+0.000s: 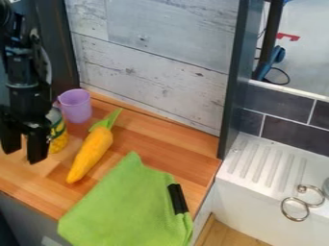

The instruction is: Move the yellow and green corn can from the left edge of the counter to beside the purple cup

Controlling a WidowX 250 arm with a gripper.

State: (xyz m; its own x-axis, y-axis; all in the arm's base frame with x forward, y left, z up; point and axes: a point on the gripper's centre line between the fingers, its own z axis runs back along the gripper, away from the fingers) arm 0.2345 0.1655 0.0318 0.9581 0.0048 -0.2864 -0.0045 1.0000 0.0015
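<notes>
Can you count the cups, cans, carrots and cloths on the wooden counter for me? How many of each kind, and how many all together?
Purple cup: 1
Can: 1
Orange carrot with a green top: 1
Green cloth: 1
Total: 4

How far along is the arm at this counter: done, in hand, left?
Done: no finished step I can confirm. Purple cup and yellow-green can stand upright; toy carrot lies beside them; green cloth hangs over the front edge.
In hand: nothing visible between the open fingers of the tool, which is near the can.
Left: probably any lift or placement; all four rest on the wooden counter.
</notes>
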